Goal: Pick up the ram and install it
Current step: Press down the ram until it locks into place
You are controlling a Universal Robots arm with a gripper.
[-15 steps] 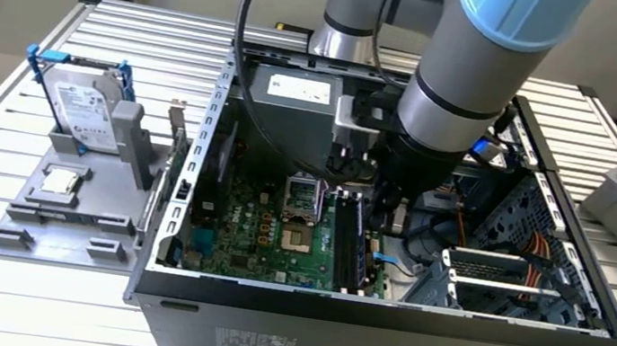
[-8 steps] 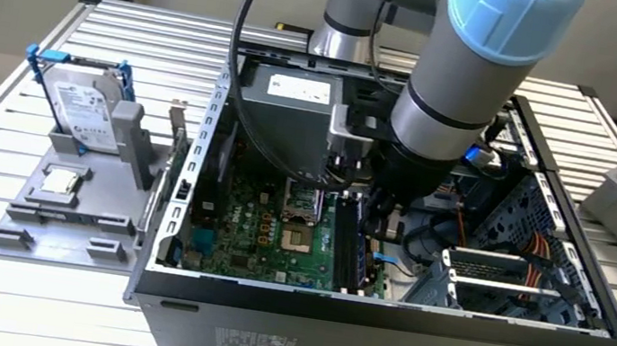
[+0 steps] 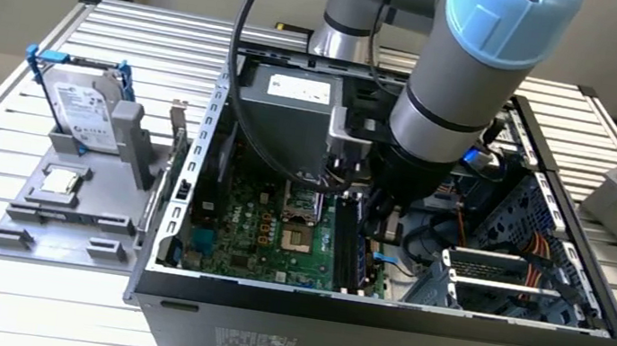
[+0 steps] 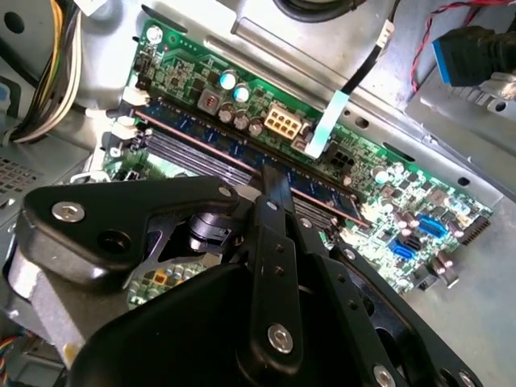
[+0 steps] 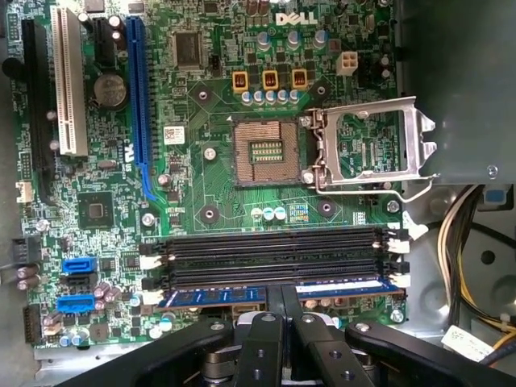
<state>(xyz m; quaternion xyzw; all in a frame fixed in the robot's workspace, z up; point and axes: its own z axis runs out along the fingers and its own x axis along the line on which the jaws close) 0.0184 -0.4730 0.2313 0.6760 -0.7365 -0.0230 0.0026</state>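
Observation:
The ram (image 5: 347, 286) is a long thin stick standing in the memory slot closest to the fingers, beside empty black slots (image 5: 274, 254) on the green motherboard (image 5: 201, 97). In the second wrist view the ram (image 4: 210, 137) runs slantwise under the finger. My gripper (image 5: 282, 294) is shut, its two black fingertips together and resting on the stick's upper edge near mid-length, not clamped around it. The second wrist view has the gripper (image 4: 272, 173) touching the same edge. In the exterior view the gripper (image 3: 379, 215) is down inside the open computer case (image 3: 385, 315).
An open processor socket (image 5: 266, 153) with its metal frame (image 5: 375, 145) flipped back lies beyond the slots. Cable bundles (image 5: 468, 234) hang by the case wall. Outside the case, a hard drive in a blue frame (image 3: 82, 105) and a small square chip (image 3: 63, 182) sit on a grey fixture.

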